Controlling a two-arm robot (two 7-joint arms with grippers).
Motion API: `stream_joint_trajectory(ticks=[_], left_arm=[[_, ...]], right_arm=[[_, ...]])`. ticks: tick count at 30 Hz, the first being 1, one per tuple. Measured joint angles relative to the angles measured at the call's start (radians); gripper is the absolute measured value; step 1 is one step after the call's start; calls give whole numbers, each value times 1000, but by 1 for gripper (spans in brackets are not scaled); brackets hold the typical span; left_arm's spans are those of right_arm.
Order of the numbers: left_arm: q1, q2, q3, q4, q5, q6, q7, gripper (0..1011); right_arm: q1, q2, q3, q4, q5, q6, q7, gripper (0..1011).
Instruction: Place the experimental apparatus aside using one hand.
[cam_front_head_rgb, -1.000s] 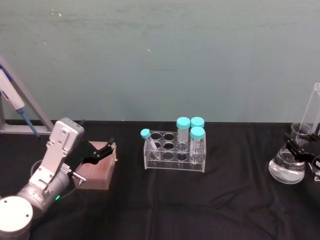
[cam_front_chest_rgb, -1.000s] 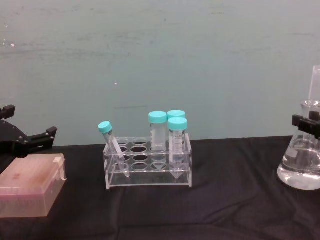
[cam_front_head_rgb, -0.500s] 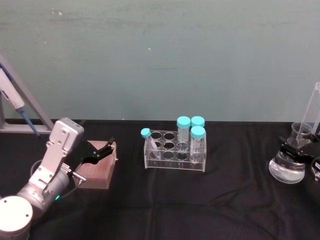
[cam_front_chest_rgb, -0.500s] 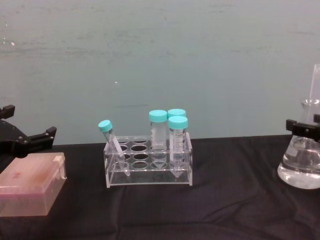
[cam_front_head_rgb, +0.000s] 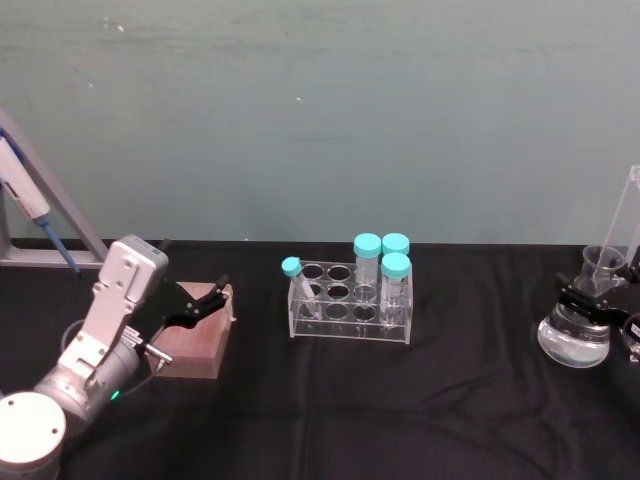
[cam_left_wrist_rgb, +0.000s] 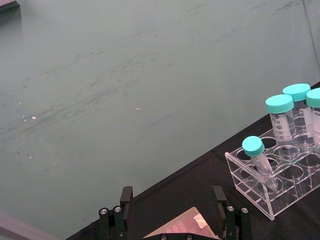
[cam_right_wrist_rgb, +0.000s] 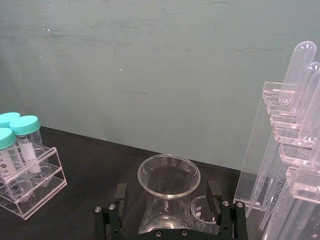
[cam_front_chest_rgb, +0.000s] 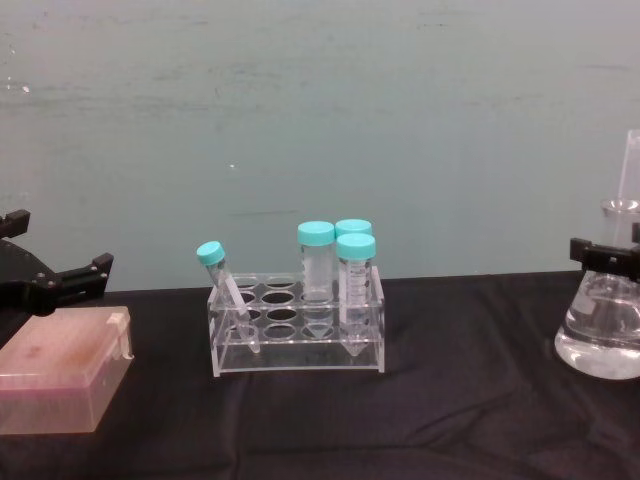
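Note:
The conical flask (cam_front_head_rgb: 573, 340) with clear liquid stands on the black table at the far right. My right gripper (cam_front_head_rgb: 586, 301) is open around its neck (cam_right_wrist_rgb: 168, 200), a finger (cam_right_wrist_rgb: 120, 194) on each side with a gap to the glass. A small glass beaker (cam_right_wrist_rgb: 202, 209) sits just beside the flask. Close behind them rises the tall acrylic stand of long pipettes (cam_right_wrist_rgb: 292, 145), which is at the right edge in the head view (cam_front_head_rgb: 626, 215). From the chest the flask (cam_front_chest_rgb: 600, 335) has the gripper's black finger (cam_front_chest_rgb: 600, 255) across its neck.
A clear rack (cam_front_head_rgb: 350, 300) with several teal-capped tubes stands mid-table. At the left, my left gripper (cam_front_head_rgb: 208, 298) hovers open over a pinkish-brown box (cam_front_head_rgb: 195, 342). A blue-tipped pipette on a grey stand (cam_front_head_rgb: 35, 215) leans at the far left.
The right gripper's fingers have spread apart from the flask neck. The flask stays where it stands. The left arm has not moved.

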Motion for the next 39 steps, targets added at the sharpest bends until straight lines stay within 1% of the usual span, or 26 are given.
stream_joint_trajectory(ticks=[7, 16, 27, 39], left_arm=[[0, 0, 0, 0, 0, 0, 0, 1000], [0, 0, 0, 0, 0, 0, 0, 1000], [0, 0, 0, 0, 0, 0, 0, 1000], [0, 0, 0, 0, 0, 0, 0, 1000]], right_arm=[[0, 0, 0, -1, 0, -1, -1, 1000], [-13, 9, -1, -39, -9, -9, -13, 1000], [-41, 18, 11, -99, -17, -21, -29, 1000], [-70, 27, 24, -167, -27, -51, -34, 1000]])
